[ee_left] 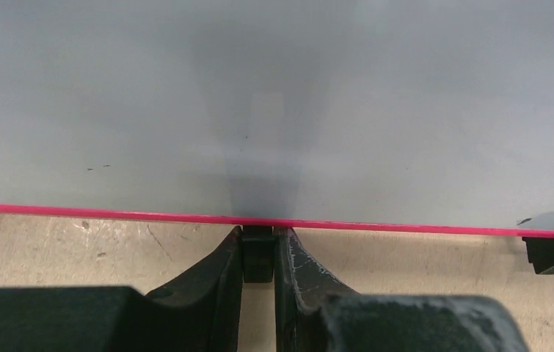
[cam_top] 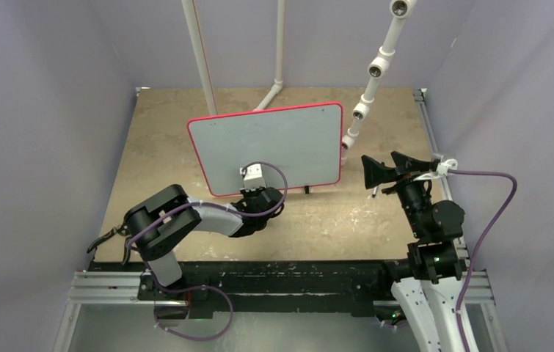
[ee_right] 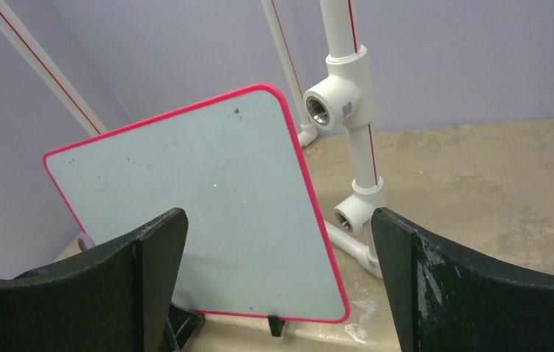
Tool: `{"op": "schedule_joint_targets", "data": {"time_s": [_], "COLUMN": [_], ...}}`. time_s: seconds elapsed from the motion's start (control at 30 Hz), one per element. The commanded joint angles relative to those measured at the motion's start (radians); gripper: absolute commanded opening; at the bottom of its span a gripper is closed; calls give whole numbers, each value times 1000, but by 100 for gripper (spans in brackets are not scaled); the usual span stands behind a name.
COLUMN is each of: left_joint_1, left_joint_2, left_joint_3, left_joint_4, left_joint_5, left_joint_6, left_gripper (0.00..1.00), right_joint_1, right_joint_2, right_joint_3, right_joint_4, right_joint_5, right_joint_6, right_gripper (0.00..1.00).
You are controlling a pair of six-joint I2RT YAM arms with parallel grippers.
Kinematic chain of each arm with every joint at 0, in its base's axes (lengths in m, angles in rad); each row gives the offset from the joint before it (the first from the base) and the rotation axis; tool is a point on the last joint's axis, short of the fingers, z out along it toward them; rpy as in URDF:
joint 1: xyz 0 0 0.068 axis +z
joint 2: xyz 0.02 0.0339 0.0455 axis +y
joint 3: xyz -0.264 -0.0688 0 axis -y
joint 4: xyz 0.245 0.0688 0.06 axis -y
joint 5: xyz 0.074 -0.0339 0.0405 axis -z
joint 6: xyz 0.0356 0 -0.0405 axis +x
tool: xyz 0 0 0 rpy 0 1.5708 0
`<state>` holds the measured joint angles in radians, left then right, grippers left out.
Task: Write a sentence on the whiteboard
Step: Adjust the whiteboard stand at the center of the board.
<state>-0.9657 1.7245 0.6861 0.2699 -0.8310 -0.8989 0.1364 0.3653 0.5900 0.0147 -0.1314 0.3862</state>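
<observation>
**A:** Start on the left. How is your left arm posed?

**B:** Your left arm (cam_top: 208, 216) lies low over the table (cam_top: 156, 147). It is folded at its base and then reaches right and forward. The left gripper (ee_left: 259, 238) points at the bottom rim of the whiteboard (cam_top: 274, 147). Its fingers are nearly together and they grip the whiteboard by a small black foot (ee_left: 257, 260) under the red-pink rim.

**A:** And where is the board itself?

**B:** It stands on its lower edge in the middle of the table, in front of the white pipe frame (cam_top: 365, 95). Its face shows only a few small dark specks.

**A:** And on the right side?

**B:** Your right arm (cam_top: 431, 220) rises upright from its base. Its wrist is bent so that the right gripper (cam_top: 370, 174) faces left toward the board, well apart from it. Its fingers are spread wide and hold nothing.
</observation>
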Motion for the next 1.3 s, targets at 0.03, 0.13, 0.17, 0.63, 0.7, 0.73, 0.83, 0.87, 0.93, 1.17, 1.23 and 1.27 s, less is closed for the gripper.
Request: {"op": "schedule_joint_targets", "data": {"time_s": [0.03,0.13,0.17,0.63,0.7,0.73,0.83,0.87,0.93,1.17,1.23,1.27], "left_joint_1": [59,75,80,85,85,85,84,83,83,81,81,82], "left_joint_2": [22,42,44,49,35,28,2,-7,-28,-133,-178,-200], "left_joint_3": [7,27,31,90,90,89,85,80,68,9,-3,-8], "left_joint_4": [84,94,102,75,72,70,67,65,69,62,38,23], "left_joint_5": [-26,-17,-16,-12,-6,-1,17,23,44,155,183,198], "left_joint_6": [-46,-31,-24,46,57,62,76,78,81,98,106,115], "left_gripper": [0,0,0,8,12,15,21,24,28,46,51,54], "right_joint_1": [-1,-2,-2,-1,-2,-1,-1,-1,-2,-1,-1,-3], "right_joint_2": [11,23,24,14,12,12,12,12,12,20,25,30], "right_joint_3": [-9,-14,-13,-18,-19,-19,-23,-25,-31,-24,-26,-29], "right_joint_4": [25,27,26,7,5,5,7,7,7,-9,-13,-13], "right_joint_5": [-17,-18,-17,2,5,6,6,6,8,39,61,75], "right_joint_6": [6,7,6,0,-1,-1,1,3,6,15,25,34], "right_gripper": [99,99,99,99,99,99,99,99,99,99,99,99]}}
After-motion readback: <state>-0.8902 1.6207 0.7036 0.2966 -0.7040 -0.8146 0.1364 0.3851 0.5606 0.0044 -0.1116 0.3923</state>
